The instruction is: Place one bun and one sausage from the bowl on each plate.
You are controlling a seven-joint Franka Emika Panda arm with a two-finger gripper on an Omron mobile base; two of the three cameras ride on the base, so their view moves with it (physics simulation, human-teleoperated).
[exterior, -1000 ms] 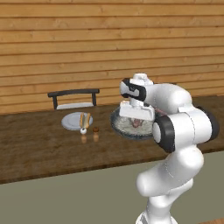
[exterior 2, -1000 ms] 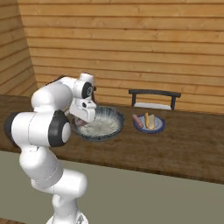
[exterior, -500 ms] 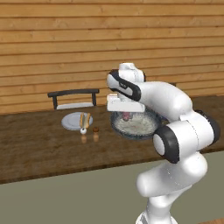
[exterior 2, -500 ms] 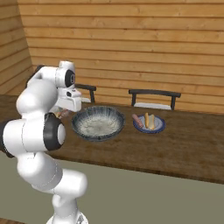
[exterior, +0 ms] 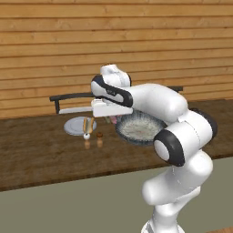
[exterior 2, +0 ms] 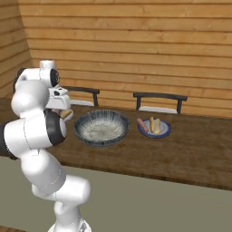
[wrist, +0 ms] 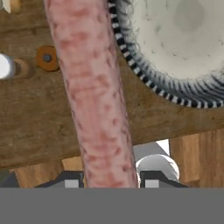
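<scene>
Left base view: the arm reaches left over the counter, its hand between the bowl and the grey plate; that plate already carries a bun, and two small shakers stand just in front of it; the plate looks to lack only its sausage, so the step in hand seems to be carrying it there; best done by keeping the hand high enough to pass the shakers, lowering over the bare part of the plate beside the bun, and letting go only when the sausage is low and flat, since it would roll.

Right base view: the bowl looks empty; the blue-rimmed plate to its right holds a bun and a sausage side by side, so that half seems done; the hand sits left of the bowl, partly behind the arm.

Hand view: the jaws are nearly closed on the sausage, which runs lengthwise out from between the fingertips; the bowl's striped rim lies to one side, the counter below; the grip sits at one end, so slow motion will limit swing.

No brand, label or writing can be read anywhere.
</scene>
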